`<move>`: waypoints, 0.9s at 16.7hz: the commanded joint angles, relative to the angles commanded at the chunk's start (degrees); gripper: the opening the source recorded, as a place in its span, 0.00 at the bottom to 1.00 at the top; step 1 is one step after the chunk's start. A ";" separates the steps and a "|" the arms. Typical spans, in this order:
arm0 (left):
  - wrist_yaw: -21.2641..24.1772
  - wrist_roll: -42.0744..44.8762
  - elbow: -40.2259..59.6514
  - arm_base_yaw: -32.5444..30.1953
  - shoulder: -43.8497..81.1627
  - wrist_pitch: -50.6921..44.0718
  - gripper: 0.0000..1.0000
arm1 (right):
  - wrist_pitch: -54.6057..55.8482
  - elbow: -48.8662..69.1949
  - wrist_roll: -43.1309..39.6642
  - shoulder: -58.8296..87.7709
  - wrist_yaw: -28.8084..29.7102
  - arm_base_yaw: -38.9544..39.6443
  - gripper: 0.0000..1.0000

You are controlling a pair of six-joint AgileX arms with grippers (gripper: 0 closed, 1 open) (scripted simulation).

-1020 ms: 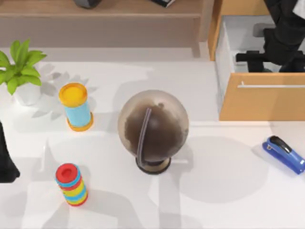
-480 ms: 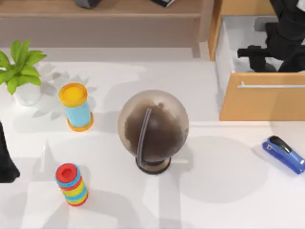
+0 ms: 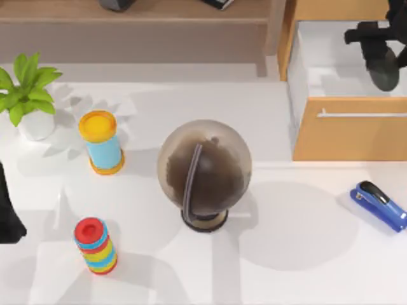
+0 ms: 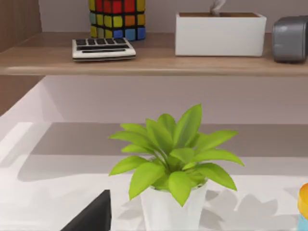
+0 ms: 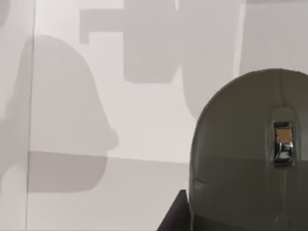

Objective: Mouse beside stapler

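The dark grey mouse hangs over the open drawer at the back right, with my right gripper shut on it. In the right wrist view the mouse sits close up, its scroll wheel showing, above the pale drawer floor, with a dark finger against its side. The blue stapler with a black top arm lies on the table at the right edge, in front of the drawer. My left gripper is parked at the table's left edge.
A large dark globe stands mid-table. On the left stand a potted plant, a yellow-and-blue cylinder and a striped stack. The wooden drawer front juts out between mouse and stapler. A shelf runs along the back.
My right arm has pulled back from the drawer's front part toward the far right corner, and the mouse now shows under its gripper. The left arm and the stapler have not moved.
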 joint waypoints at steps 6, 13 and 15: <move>0.00 0.00 0.00 0.00 0.00 0.00 1.00 | 0.27 -10.40 -3.74 -15.91 -1.45 -4.75 0.00; 0.00 0.00 0.00 0.00 0.00 0.00 1.00 | -0.09 -29.45 -6.52 -30.19 -2.65 -8.58 0.00; 0.00 0.00 0.00 0.00 0.00 0.00 1.00 | 0.95 -35.00 -7.08 -32.15 -2.65 -9.37 0.00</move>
